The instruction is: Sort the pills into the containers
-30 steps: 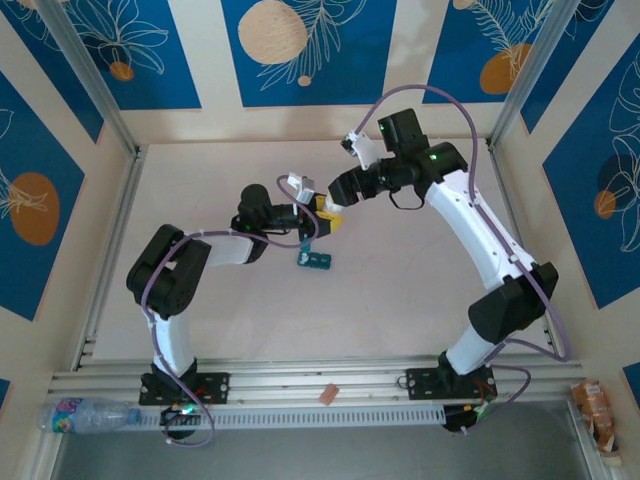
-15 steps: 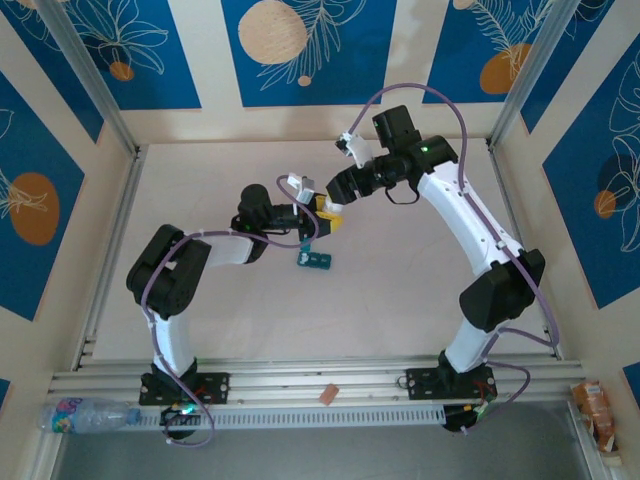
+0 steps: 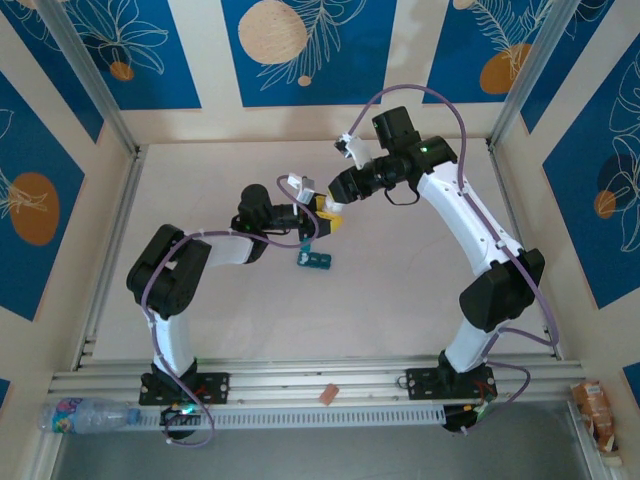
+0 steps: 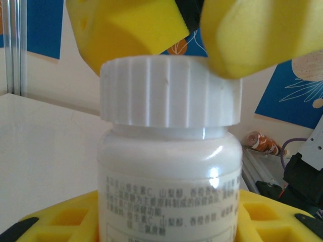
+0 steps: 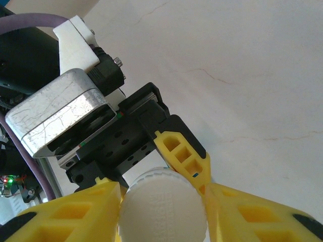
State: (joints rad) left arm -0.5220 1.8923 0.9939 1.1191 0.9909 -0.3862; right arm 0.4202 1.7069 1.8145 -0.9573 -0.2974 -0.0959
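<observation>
The right gripper [image 5: 161, 194] has its yellow fingers [image 4: 126, 25] drawn in on the ribbed white cap [image 4: 169, 91], one on each side, touching it. How hard they press cannot be told from these views. Below, the left gripper [image 4: 169, 219] is clamped round the body of the white bottle [image 4: 169, 166], holding it upright off the table [image 3: 400, 290].

The step in hand looks like opening the bottle to get at the pills: one arm steadies it while the other takes the lid. The next move probably calls for a firm pinch on the cap and a twist about the bottle's axis, with the left grip resisting the turn, then a straight lift once the thread lets go.

The containers [image 3: 314, 260], a teal strip, lie on the table just in front of the two grippers, apart from both.

The left arm reaches forward and rightward with its elbow folded back. The right arm arches high from its base and bends inward, its wrist angled down onto the bottle from the far side.
</observation>
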